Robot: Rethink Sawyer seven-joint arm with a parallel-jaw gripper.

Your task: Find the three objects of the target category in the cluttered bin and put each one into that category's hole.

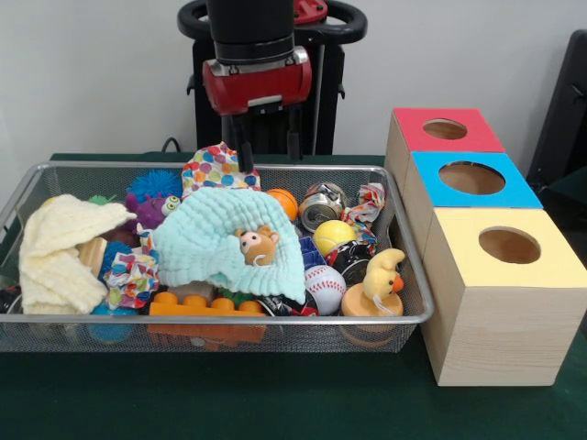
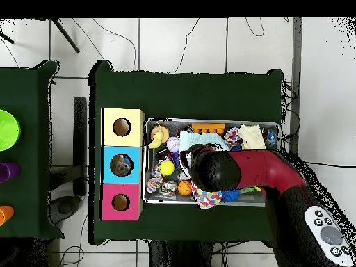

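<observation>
The wire mesh bin (image 1: 183, 319) stands on the green table, full of toys and cloths; it also shows in the overhead view (image 2: 149, 197). My gripper (image 1: 271, 145) hangs open and empty over the bin's far rim, next to a polka-dot cloth (image 1: 218, 168). In the overhead view the arm's black and red head (image 2: 217, 171) hides the gripper. The blue-topped box's hole (image 1: 471, 177) is to the right of the bin; in the overhead view this hole (image 2: 122, 165) shows something greyish inside. No wrinkly see-through plastic piece shows clearly in the bin.
A mint cloth (image 1: 206, 243), a yellow cloth (image 1: 64, 247), a purple fuzzy ball (image 1: 154, 197), shiny cans (image 1: 321, 206), a baseball (image 1: 324, 286) and a duck toy (image 1: 381, 280) fill the bin. The red-topped box (image 1: 447, 129) and yellow-topped box (image 1: 509, 246) flank the blue one.
</observation>
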